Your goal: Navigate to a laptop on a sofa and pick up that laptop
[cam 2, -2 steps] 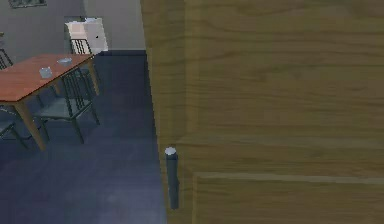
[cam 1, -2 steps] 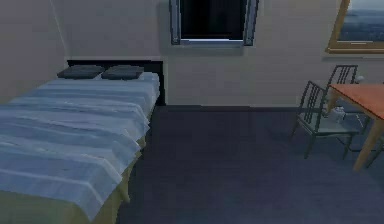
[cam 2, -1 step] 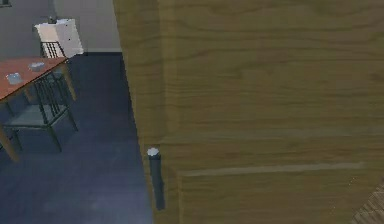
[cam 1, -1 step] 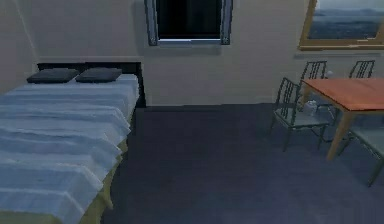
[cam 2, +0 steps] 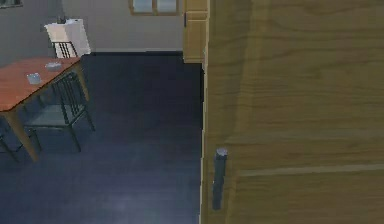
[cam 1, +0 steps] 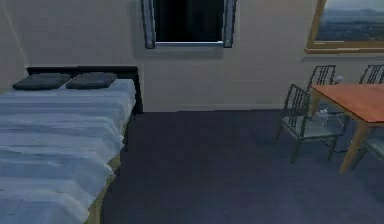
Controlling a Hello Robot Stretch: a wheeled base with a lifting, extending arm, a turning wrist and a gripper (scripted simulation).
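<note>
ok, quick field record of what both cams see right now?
floor: dark blue floor
bed: forward view's left, blue cover
pillows: two dark pillows at the bed's head
window: dark window on the far wall
wall art: framed picture, forward view's upper right
table: wooden table, forward view's right
seating: chairs around the table
door: wooden door, arm side view's right, with dark handle
</note>
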